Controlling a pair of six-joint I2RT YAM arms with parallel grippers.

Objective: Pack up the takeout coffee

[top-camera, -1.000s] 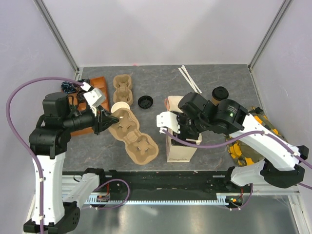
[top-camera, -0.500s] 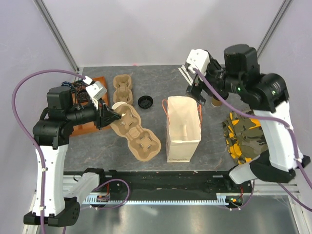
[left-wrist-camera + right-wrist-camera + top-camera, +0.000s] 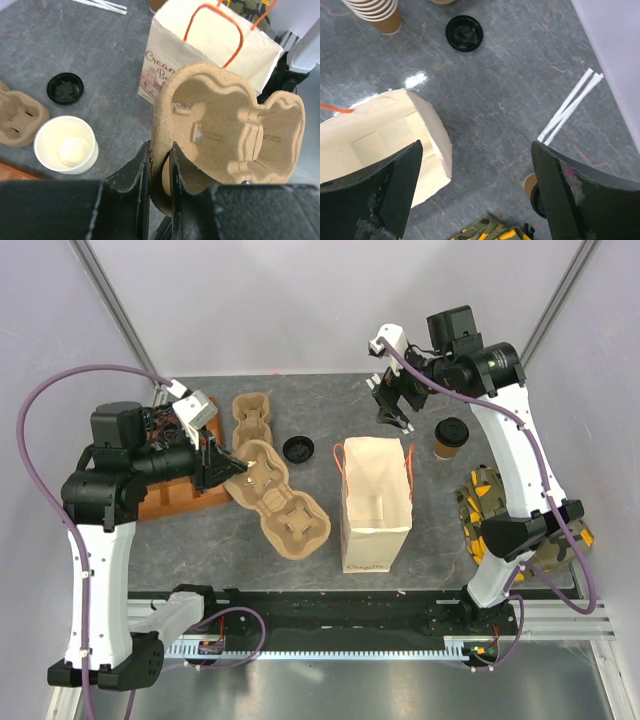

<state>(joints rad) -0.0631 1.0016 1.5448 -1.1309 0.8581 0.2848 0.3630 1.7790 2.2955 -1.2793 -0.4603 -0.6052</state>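
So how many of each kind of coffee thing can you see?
Pulp cup carriers: 2
Paper bag: 1
Takeout coffee: 1
Loose black lid: 1
Stack of cups: 1
White straws: 2
Total: 8

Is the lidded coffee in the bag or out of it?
Out: the takeout coffee stands upright on the table, beside the open paper bag, apart from it.

Robotics lab test cell here: bare white walls (image 3: 300, 300), metal frame posts (image 3: 118, 315), grey tabletop (image 3: 320, 405), purple cables (image 3: 24, 455) looping, a mounting rail (image 3: 340, 645) up front.
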